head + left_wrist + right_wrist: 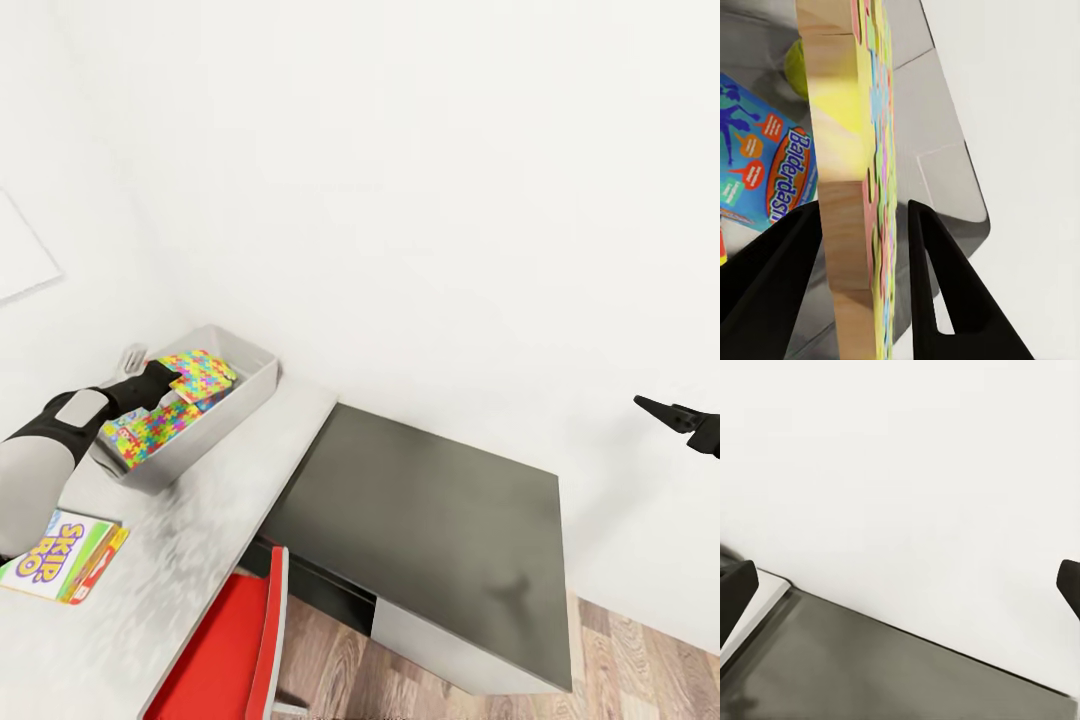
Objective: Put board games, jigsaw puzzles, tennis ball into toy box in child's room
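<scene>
Right up close in the left wrist view, a thin bright jigsaw puzzle square with a wooden back stands on its edge between the two black fingers of the left gripper. They look clamped on it.

From the head, that gripper hangs over the shallow light-grey toy box, at about 9 o'clock in the picture, on the pale-grey surface. The held puzzle is low inside the box, above a second colourful puzzle square that already lies flat in it.

Past the held puzzle, the left wrist view shows a small blue game box and a bit of the small yellow-green tennis ball. Both seem to be in the toy box too.

So I think most toys are in. This puzzle only needs letting go. The white, green and red "SKIP BO" game box lies out on the surface at about 8 o'clock, so it is left to do.

At 3 o'clock, the right gripper floats in the air, holding nothing. Its dark fingers are spread wide.
</scene>
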Motion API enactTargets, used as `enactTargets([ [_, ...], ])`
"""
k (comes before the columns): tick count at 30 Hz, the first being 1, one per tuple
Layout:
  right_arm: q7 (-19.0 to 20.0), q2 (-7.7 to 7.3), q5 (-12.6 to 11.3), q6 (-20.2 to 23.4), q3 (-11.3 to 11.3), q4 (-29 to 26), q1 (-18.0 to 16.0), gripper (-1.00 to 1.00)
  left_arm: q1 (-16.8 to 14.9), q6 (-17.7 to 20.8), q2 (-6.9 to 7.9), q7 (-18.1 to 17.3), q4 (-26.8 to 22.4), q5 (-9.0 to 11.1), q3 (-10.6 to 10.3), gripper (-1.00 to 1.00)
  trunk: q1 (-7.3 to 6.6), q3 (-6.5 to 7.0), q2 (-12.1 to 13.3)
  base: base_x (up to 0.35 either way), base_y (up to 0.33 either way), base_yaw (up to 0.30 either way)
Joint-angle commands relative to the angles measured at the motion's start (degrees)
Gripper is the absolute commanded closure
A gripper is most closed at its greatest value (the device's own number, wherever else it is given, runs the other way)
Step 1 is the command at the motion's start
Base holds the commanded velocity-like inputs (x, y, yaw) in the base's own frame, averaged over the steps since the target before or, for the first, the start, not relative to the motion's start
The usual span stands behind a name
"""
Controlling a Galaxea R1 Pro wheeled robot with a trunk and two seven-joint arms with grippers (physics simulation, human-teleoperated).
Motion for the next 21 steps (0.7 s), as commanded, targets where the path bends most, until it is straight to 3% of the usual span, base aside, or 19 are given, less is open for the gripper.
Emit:
enactTargets([
  [1, 0.12, -0.01, -0.12, 0.39, -0.07, -0.01, -0.07, -1.00, -0.07, 0.42, 0.00, -0.02, 0.01, 0.16, 0.30, 1.00, 0.03, -0.19, -0.11, 0.000, 0.000, 0.000],
  [15, 0.14, -0.01, -0.12, 0.41, -0.04, -0.01, -0.07, -1.00, -0.05, 0.41, 0.63, -0.10, -0.01, 0.13, 0.29, 1.00, 0.03, -1.13, -0.11, 0.000, 0.000, 0.000],
  [16, 0.14, -0.01, -0.12, 0.40, -0.02, -0.01, -0.07, -1.00, -0.04, 0.44, 0.72, -0.12, -0.01, 0.13, 0.28, -1.00, 0.03, -1.14, -0.11, 0.000, 0.000, 0.000],
  [21, 0.14, -0.01, -0.12, 0.40, 0.01, -0.01, -0.07, -1.00, 0.00, 0.58, 0.78, -0.16, -0.02, 0.06, -0.01, -1.00, 0.03, -1.15, -0.11, 0.000, 0.000, 0.000],
])
